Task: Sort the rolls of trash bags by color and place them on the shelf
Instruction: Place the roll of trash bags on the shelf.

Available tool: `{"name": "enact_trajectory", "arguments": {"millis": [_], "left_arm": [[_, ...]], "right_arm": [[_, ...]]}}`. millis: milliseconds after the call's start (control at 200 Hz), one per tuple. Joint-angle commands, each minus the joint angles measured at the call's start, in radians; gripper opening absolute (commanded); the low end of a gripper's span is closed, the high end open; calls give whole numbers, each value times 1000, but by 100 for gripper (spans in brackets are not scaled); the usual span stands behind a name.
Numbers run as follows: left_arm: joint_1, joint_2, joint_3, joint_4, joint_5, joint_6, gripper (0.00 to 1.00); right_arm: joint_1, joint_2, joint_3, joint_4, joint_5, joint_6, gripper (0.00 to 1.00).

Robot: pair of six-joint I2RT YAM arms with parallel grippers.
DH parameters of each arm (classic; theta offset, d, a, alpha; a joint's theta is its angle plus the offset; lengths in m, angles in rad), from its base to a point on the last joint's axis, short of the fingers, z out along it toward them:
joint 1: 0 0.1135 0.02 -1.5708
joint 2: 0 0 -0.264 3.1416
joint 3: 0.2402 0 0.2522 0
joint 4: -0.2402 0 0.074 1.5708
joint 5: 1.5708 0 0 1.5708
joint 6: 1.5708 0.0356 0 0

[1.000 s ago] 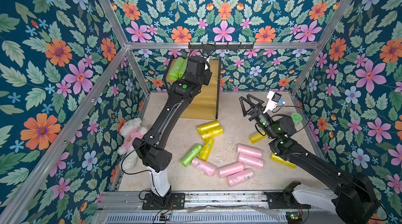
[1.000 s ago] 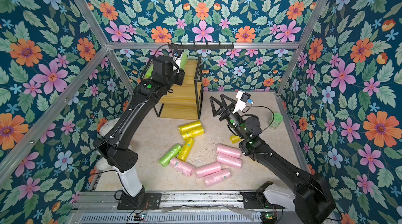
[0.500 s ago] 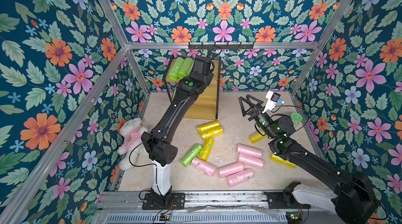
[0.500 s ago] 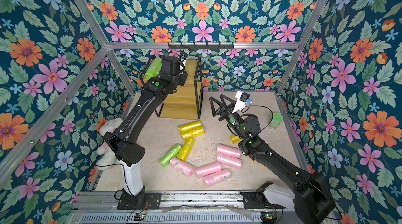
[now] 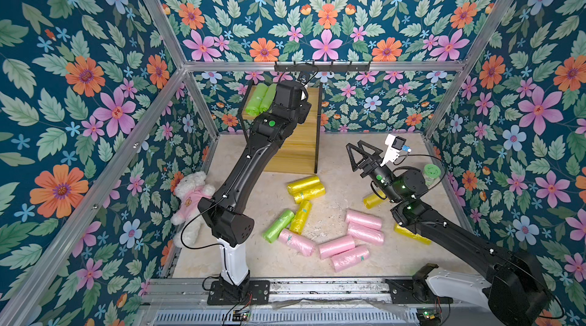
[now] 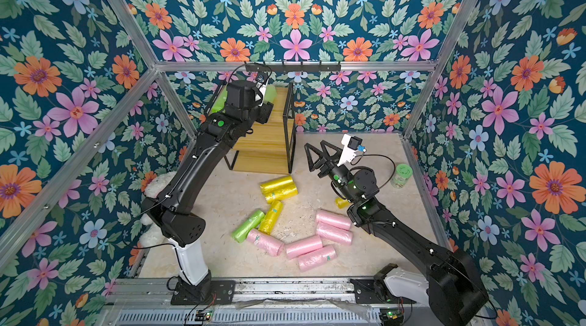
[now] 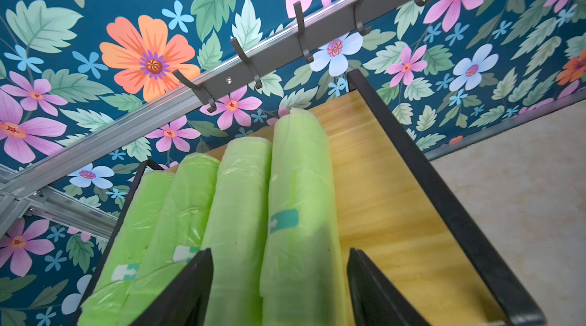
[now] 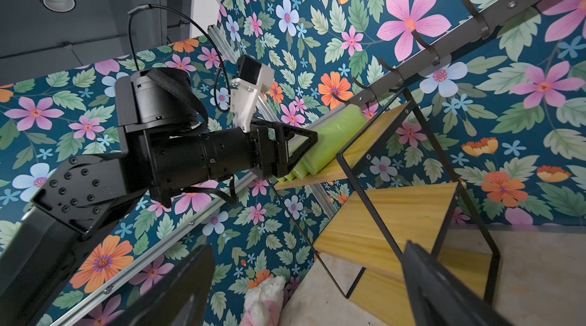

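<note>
Four green rolls [image 7: 241, 197] on the shelf [image 7: 396, 213] top board, one left below.
Your left fingers [image 7: 190, 289] stand parted astride two of them, gripping nothing; your right fingers [image 8: 444, 292] gape empty. The last green roll [image 5: 278, 225] lies slantwise on the worktop [image 5: 342, 178], nearer your left arm [image 5: 241, 175], beside a yellow roll [image 5: 300, 216]. From above, the wrist [image 5: 290, 99] hides the left fingers.

White plush bear [image 5: 192, 196] in pink, green-lidded jar [image 5: 432, 175], black hook rail [image 5: 320, 67] — on floral wall [image 5: 317, 7]
</note>
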Motion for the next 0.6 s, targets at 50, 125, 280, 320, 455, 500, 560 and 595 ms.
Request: {"name": "enact_trajectory", "arguments": {"millis": [50, 125, 280, 320, 455, 500, 560, 595], "left_arm": [[0, -78, -84, 89, 74, -50, 75], [0, -127, -143, 115, 104, -75, 76], [1, -273, -338, 212, 161, -140, 77], [-1, -321, -404, 244, 180, -159, 77], [1, -472, -628, 336, 232, -237, 77], [1, -519, -704, 361, 249, -262, 77], [6, -572, -801, 391, 273, -302, 77], [11, -595, -853, 399, 292, -322, 77]], "right_arm": [[0, -7, -4, -54, -14, -53, 97], [2, -5, 2, -93, -35, -84, 97], [17, -1, 17, -219, -73, -188, 96], [28, 1, 23, -259, -78, -226, 96], [105, 21, 46, -397, -72, -398, 95], [134, 32, 53, -441, -69, -446, 95], [177, 51, 54, -482, -85, -501, 94], [198, 63, 52, -501, -94, -534, 94]]}}
